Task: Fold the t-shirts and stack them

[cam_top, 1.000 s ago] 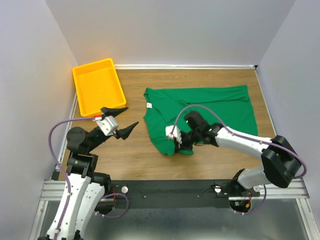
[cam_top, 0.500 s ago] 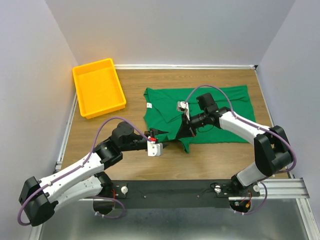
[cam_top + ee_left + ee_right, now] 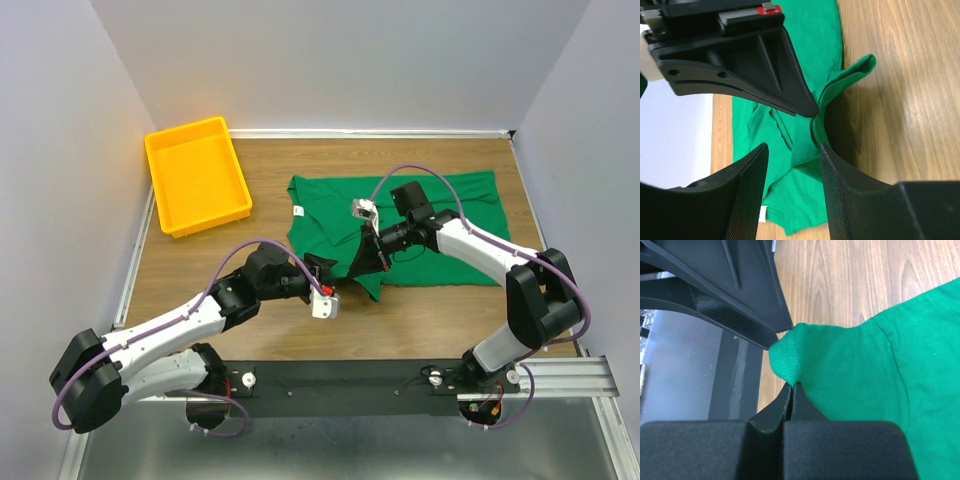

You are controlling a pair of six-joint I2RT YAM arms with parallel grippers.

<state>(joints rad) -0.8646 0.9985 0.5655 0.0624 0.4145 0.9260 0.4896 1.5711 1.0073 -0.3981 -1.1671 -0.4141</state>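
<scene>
The dark green t-shirt (image 3: 430,215) lies spread on the wooden table, with its white neck tag (image 3: 298,211) at the left. My right gripper (image 3: 358,266) is shut on a fold of the shirt's near hem (image 3: 792,367) and holds it raised off the wood. My left gripper (image 3: 330,275) has reached in from the left, just short of that raised fold. In the left wrist view its jaws (image 3: 792,150) stand apart, with green cloth (image 3: 822,40) showing beyond them and nothing pinched. The right gripper's black fingers (image 3: 755,65) cross the top of that view.
An empty yellow tray (image 3: 197,175) sits at the table's far left corner. Grey walls close in the table on three sides. A black mounting rail (image 3: 350,375) runs along the near edge, and the two arms' purple cables arc above the shirt.
My left arm swung in from the left edge to the shirt's near hem, and its jaws narrowed. My right gripper carried the pinched fold back and up, away from the near edge.
</scene>
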